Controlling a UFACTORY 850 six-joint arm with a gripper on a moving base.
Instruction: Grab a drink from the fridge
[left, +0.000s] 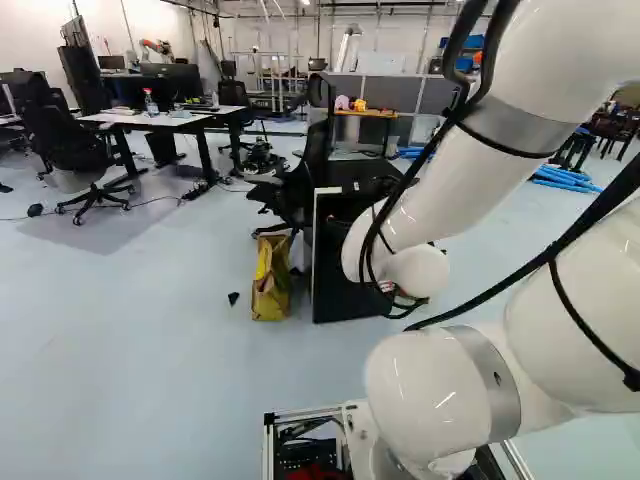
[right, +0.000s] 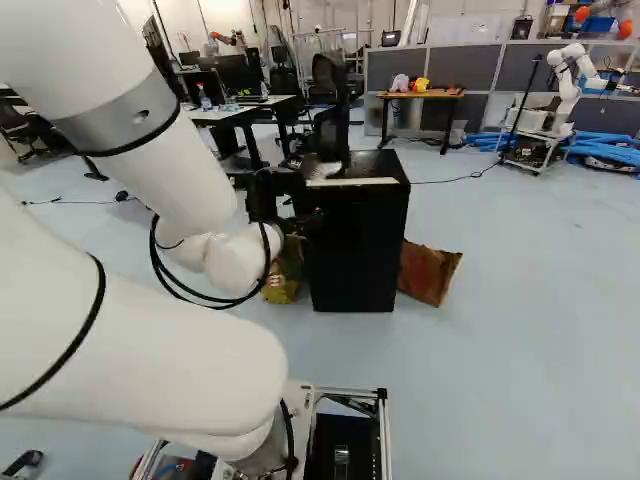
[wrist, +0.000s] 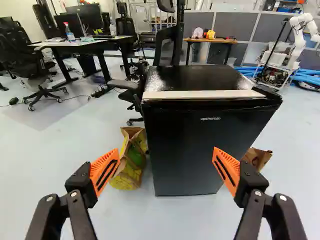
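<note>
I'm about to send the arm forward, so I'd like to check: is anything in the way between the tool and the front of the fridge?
Nothing visible is. The tool faces the fridge with its fingers open; the yellow bag and brown bag stand to its sides.

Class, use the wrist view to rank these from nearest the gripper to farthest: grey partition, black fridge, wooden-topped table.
1. Black fridge: directly ahead of the open gripper.
2. Wooden-topped table: beyond the fridge, carrying small colourful items.
3. Grey partition: behind the table.
</note>
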